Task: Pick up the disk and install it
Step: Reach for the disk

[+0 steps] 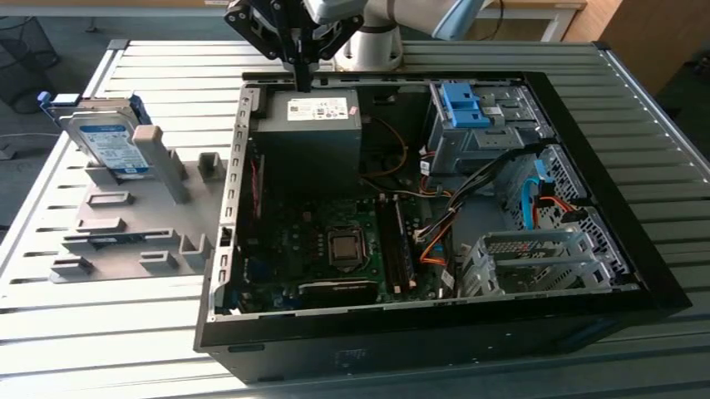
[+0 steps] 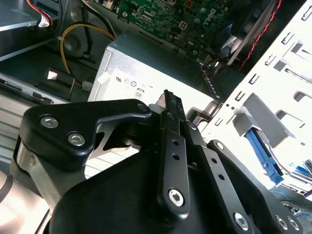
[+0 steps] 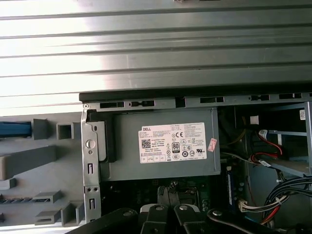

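The disk (image 1: 108, 143) is a silver drive with a white-and-blue label and blue rails. It stands tilted in the grey holder (image 1: 133, 233) on the table, at the exterior view's left, outside the computer case. My gripper (image 1: 302, 81) hangs at the case's far rim, above the grey power-supply box (image 1: 316, 125) and well to the exterior view's right of the disk. Its black fingers are shut with nothing between them, as both wrist views show them (image 2: 168, 97) (image 3: 170, 214) pressed together over the power-supply box (image 3: 161, 146).
The open black computer case (image 1: 444, 332) lies on a slatted metal table (image 1: 133, 341). Inside are the motherboard (image 1: 332, 241), loose cables (image 1: 444, 224), a drive cage with a blue latch (image 1: 461, 104) and silver bays (image 1: 533, 258).
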